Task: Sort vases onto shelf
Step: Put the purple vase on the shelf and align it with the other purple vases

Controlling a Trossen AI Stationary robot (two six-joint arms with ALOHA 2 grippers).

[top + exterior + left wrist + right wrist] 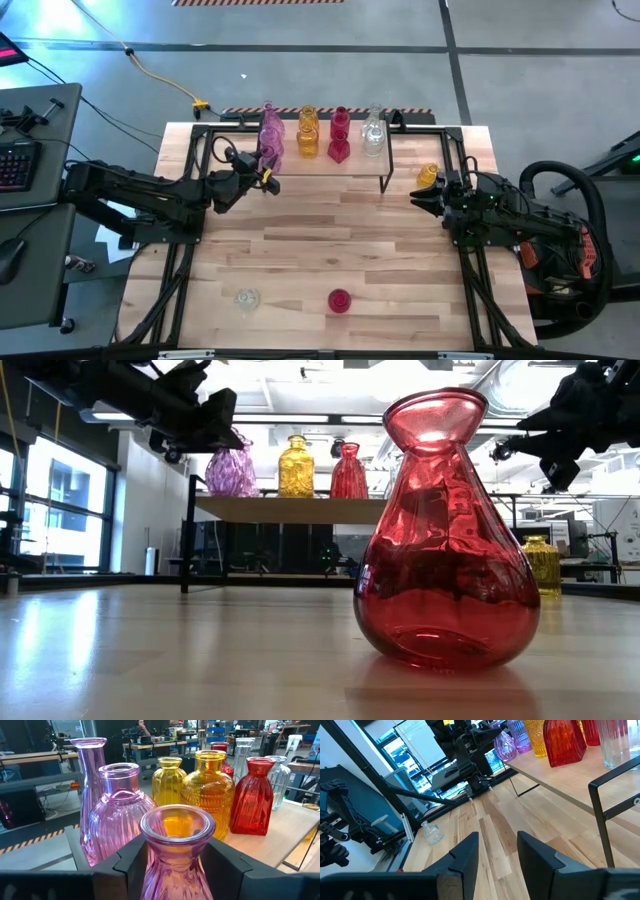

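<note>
Bracketing a pink vase (pixel 176 851) at the shelf (pixel 335 166) edge, my left gripper (pixel 175 865) stands partly open around its neck, grip unclear. My right gripper (pixel 496 851) hangs empty, slightly parted, beside an amber vase (pixel 427 176).

Overhead view straight down, low view level across table, close wrist views, all sharing the shelf (pixel 325 165).

The pink vase (pixel 176 851) hides the left gripper's (pixel 175 865) fingertips.

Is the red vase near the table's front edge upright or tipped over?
Upright. In the low view the red vase stands on its base with its mouth up; the high view looks straight down into its round opening.
</note>
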